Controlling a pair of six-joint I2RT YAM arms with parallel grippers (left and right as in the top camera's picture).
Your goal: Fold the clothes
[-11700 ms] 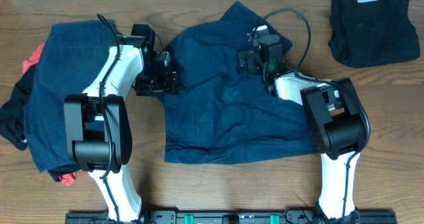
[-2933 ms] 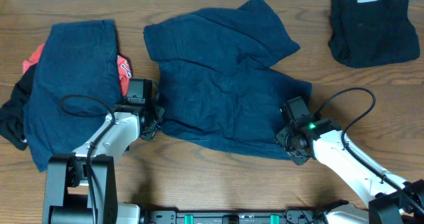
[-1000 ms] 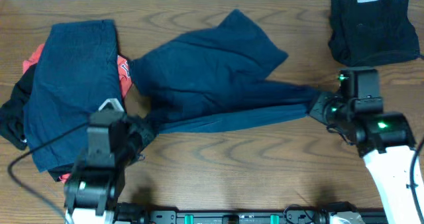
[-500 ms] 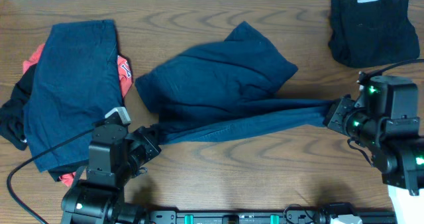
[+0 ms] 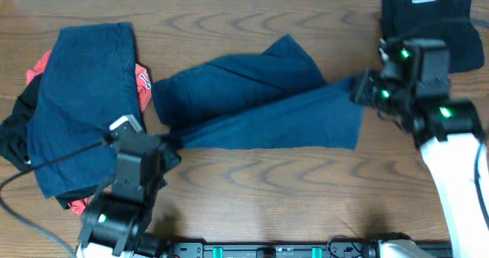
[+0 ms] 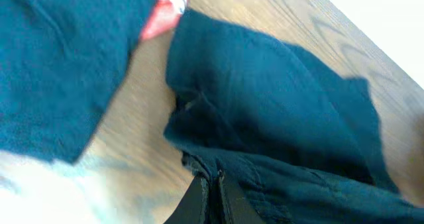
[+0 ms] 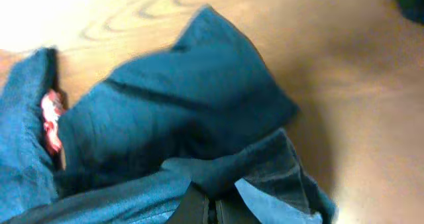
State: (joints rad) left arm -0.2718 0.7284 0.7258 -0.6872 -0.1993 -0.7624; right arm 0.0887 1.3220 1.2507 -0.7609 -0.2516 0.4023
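Over the counter [image 5: 252, 183], the left end effector [image 5: 168, 141] and the right end effector [image 5: 357, 90] each pinch one end of the dark blue shorts [image 5: 260, 105] stretched between them.

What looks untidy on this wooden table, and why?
At the left, a red-orange garment and a black one stick out unevenly from under a dark navy fabric piece, an unfolded heap. The navy shorts in the middle are merely mid-fold.

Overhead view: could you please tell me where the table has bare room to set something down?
Bare table runs along the near edge below the stretched navy garment, and along the far edge above it. The left pile and the corner with the black garment are crowded.
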